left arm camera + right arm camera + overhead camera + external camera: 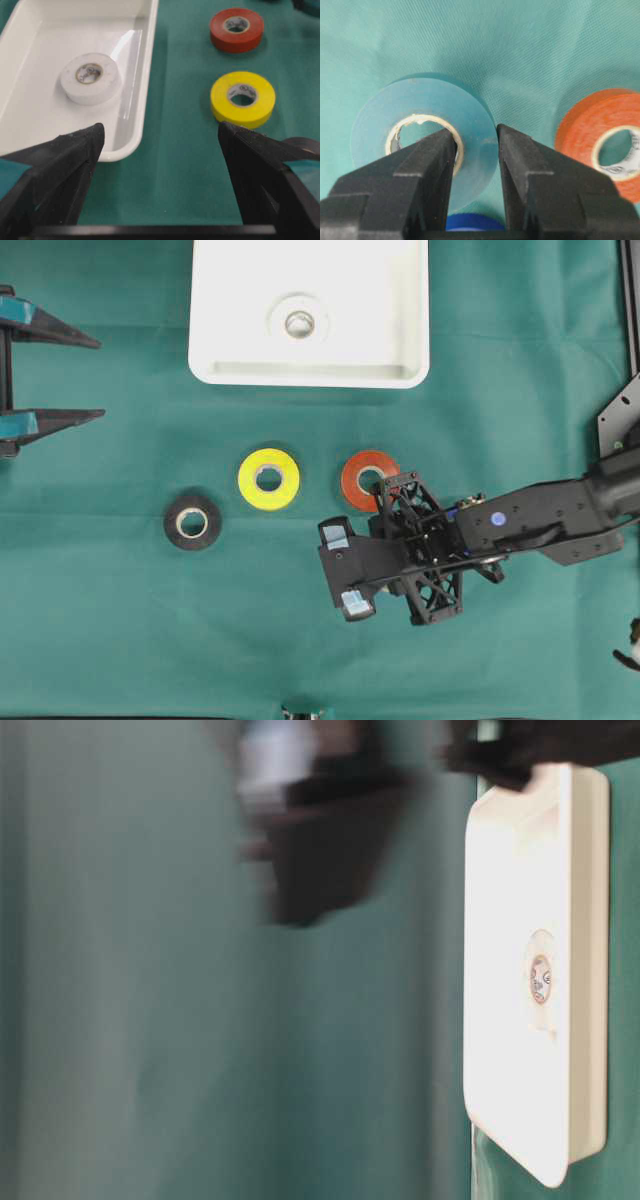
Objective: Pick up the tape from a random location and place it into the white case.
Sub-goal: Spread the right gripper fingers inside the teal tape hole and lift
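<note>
My right gripper (476,132) is shut on a clear tape roll (420,97): one finger sits in its core hole and the other against its outer wall. Whether the roll is off the green cloth I cannot tell. From overhead this gripper (337,570) lies low of centre, just below a red tape roll (370,480), and the clear roll does not show there. The white case (210,340) stands at the top middle with a white tape roll (299,322) inside. My left gripper (100,379) is open and empty at the far left edge.
A yellow roll (268,479) and a black roll (192,521) lie in a row left of the red one. In the left wrist view the case (40,115) is ahead left, the yellow roll (242,97) ahead right. The table-level view is mostly blurred.
</note>
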Action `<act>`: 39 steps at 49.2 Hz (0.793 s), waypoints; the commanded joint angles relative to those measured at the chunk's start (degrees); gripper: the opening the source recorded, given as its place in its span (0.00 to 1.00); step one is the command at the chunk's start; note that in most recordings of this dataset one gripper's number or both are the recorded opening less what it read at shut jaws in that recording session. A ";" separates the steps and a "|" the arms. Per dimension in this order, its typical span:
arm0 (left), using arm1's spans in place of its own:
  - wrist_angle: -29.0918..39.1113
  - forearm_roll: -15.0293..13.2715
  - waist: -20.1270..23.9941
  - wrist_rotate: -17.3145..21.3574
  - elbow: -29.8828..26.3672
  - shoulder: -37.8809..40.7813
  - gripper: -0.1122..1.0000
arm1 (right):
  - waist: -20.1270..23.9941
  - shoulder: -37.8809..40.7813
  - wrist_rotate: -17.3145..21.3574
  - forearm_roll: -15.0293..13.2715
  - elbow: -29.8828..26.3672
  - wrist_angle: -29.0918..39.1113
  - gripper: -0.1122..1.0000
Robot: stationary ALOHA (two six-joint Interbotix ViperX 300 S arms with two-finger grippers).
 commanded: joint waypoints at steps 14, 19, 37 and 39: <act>-0.26 -0.18 0.18 0.00 -0.62 0.62 0.97 | 0.00 -8.17 2.55 -1.85 -10.72 15.64 0.35; -0.26 -0.18 0.18 0.00 -0.62 0.62 0.97 | 0.00 -9.84 3.16 -2.90 -13.27 19.34 0.35; -0.18 -0.18 0.18 0.00 -0.62 0.53 0.97 | 0.00 -12.66 6.24 -6.59 -20.04 29.88 0.35; -0.26 -0.18 0.18 0.00 -0.62 0.53 0.97 | 0.00 -12.74 6.24 -6.59 -20.74 31.03 0.35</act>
